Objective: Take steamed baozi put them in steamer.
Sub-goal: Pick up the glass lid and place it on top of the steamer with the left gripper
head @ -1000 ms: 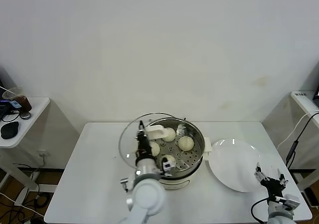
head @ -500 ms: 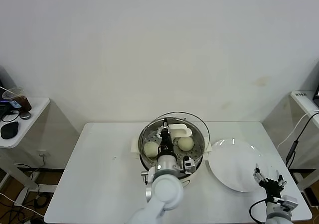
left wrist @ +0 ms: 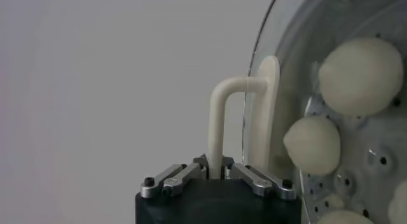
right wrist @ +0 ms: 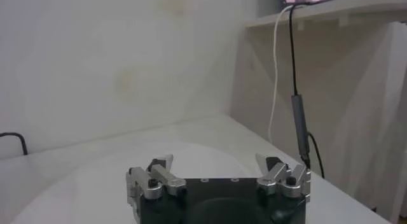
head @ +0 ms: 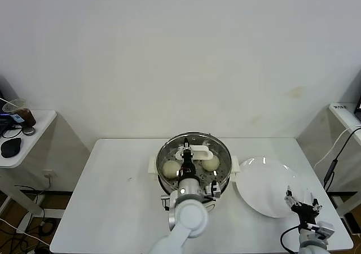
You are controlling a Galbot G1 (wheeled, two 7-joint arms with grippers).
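We are seeing a white plate lying on the table beside the steamer, where our left gripper is pinching the glass lid handle over the baozi inside, while our right gripper is idling with jaws wide.

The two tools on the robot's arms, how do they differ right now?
The left tool is shut on the glass lid's white handle, holding the lid over the steamer; the right tool is open and holds nothing. The left works mid-table, the right sits idle by the white plate. Both have metal fingers on black bodies.
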